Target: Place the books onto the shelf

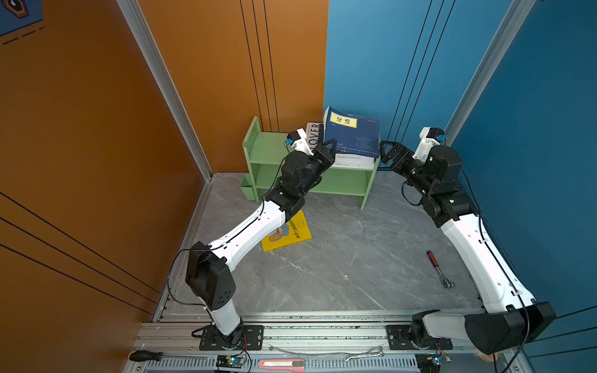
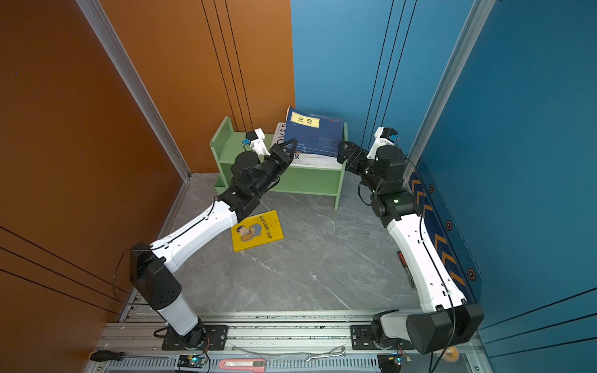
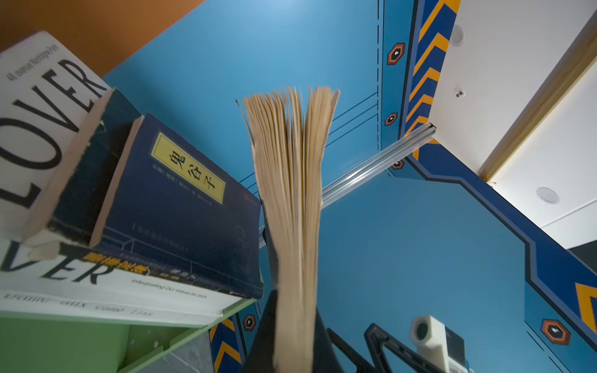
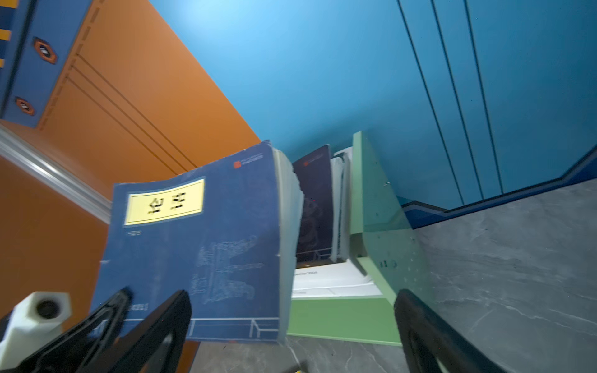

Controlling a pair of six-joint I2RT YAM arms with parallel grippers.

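- Nearest us, along the aluminium rail (image 1: 323, 336) at the front edge, we see a black-handled screwdriver (image 1: 145, 356), a pink utility knife (image 1: 281, 364) and a small wrench (image 1: 363, 355).
- On the grey marbled tabletop (image 1: 339, 258) a yellow cartoon-cover book (image 2: 257, 230) lies flat and face up. One corner is tucked under the left arm (image 2: 193, 226), and the book is well apart from the shelf.
- A red-handled ratchet (image 1: 439, 268) lies on the tabletop just beside the right arm (image 1: 478, 252).
- The pale green shelf (image 1: 268, 148) stands against the middle of the back wall, where its orange half (image 1: 210, 64) meets its blue half (image 1: 371, 64). Its little green cup (image 1: 247, 190) hangs low on its left side.
- The left gripper (image 1: 331, 144) is clamped on the lower corner of a navy yellow-labelled book (image 1: 353, 135). This book stands tilted over the right half of the top tier, and in the left wrist view its page edges fan out from between the jaws.
- We cannot tell whether this held book touches the books behind it.
- The right gripper (image 1: 389, 150) hovers just beside the shelf's right end, with its jaws spread wide and gripping nothing.
- On the top tier a large white book (image 3: 113, 290) lies flat.
- A white "LOVER" book (image 3: 38, 129) leans at the back.
- A second navy yellow-labelled book (image 3: 168, 206) rests tilted on the flat one, with a dark cover between it and the "LOVER" book that we cannot identify.
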